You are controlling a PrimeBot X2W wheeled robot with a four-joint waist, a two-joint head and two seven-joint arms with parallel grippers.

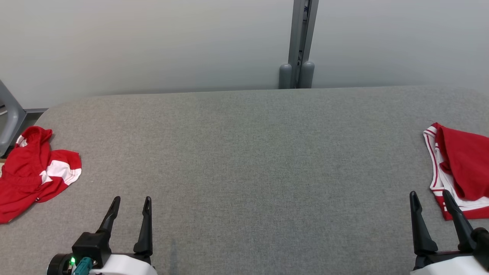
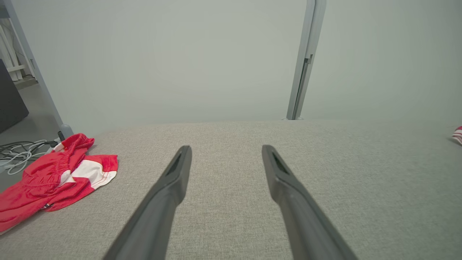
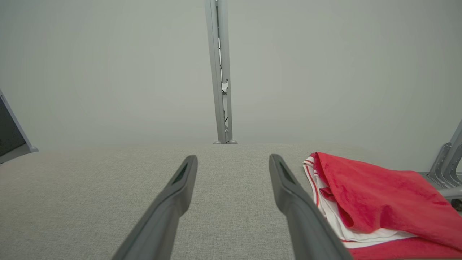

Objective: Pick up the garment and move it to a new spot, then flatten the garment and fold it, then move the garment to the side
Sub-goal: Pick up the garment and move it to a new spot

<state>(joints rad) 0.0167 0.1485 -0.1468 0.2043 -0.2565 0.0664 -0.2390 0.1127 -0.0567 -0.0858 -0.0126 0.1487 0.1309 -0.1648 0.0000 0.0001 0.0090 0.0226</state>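
Note:
A crumpled red and white garment [image 1: 30, 172] lies at the far left edge of the grey padded table [image 1: 244, 152]; the left wrist view shows it [image 2: 47, 177] left of my fingers. My left gripper [image 1: 132, 199] [image 2: 226, 148] is open and holds nothing, low over the table to the right of that garment and apart from it. My right gripper [image 1: 429, 194] [image 3: 233, 157] is also open with nothing between its fingers. It hovers just left of a second red and white garment [image 1: 462, 168] [image 3: 371, 195], loosely folded at the table's right edge.
A grey post [image 1: 300, 42] rises behind the table's far edge against a pale wall. Cables [image 2: 21, 151] lie on the floor beyond the left end. A grey metal frame [image 3: 447, 162] stands past the right end. Bare grey fabric stretches between the two grippers.

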